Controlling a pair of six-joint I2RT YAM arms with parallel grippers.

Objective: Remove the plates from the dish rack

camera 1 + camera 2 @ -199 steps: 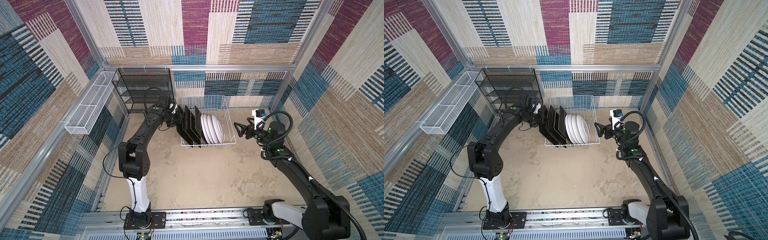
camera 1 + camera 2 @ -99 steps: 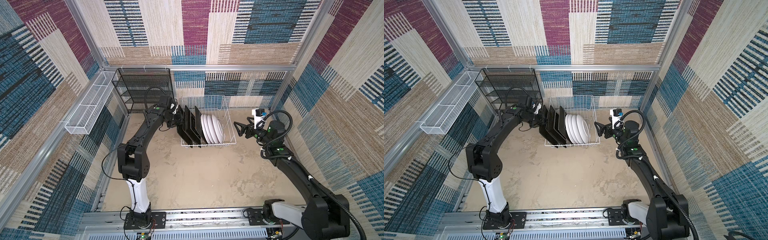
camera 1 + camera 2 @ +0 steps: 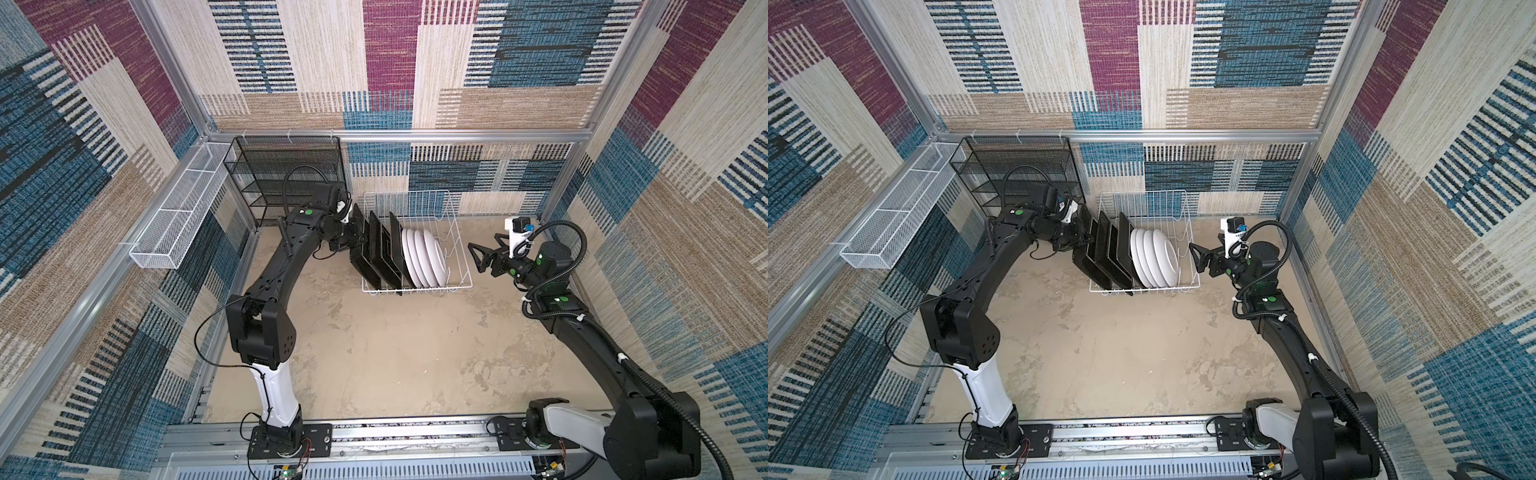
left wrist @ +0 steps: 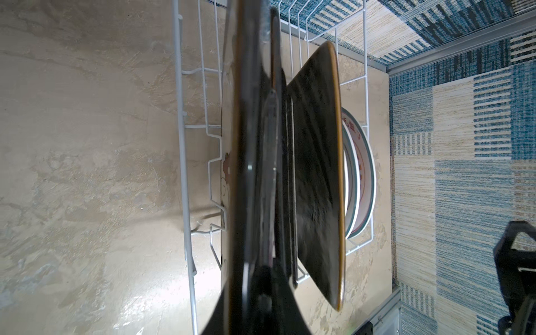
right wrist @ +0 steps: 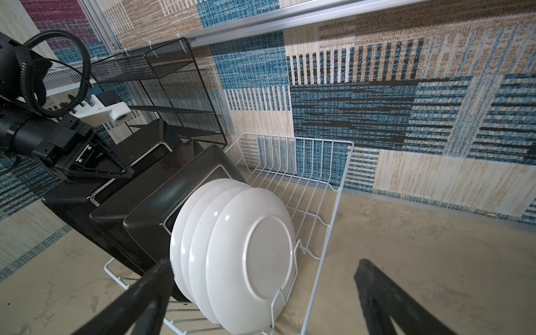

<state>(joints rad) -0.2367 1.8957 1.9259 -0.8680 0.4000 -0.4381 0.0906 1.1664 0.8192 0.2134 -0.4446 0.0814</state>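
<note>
The white wire dish rack (image 3: pixel 407 193) (image 3: pixel 1142 192) stands at the back middle in both top views. Several round white plates (image 3: pixel 424 257) (image 5: pixel 246 246) stand on edge in it, with black-backed square plates (image 3: pixel 386 249) (image 5: pixel 150 208) to their left. My left gripper (image 3: pixel 355 237) (image 4: pixel 256 116) is shut on the leftmost square plate (image 3: pixel 361 262) (image 4: pixel 246 174), which tilts at the rack's left end. My right gripper (image 3: pixel 478 257) (image 5: pixel 264 264) hangs open just right of the rack, facing the round plates and touching nothing.
A black mesh shelf unit (image 3: pixel 286 174) stands behind the left arm. A long white mesh basket (image 3: pixel 174 216) hangs on the left wall. Bare beige floor (image 3: pixel 395 353) stretches in front of the rack to the metal rail (image 3: pixel 415 432).
The left arm has shifted slightly, still gripping the leftmost square plate. The right arm has not moved.
</note>
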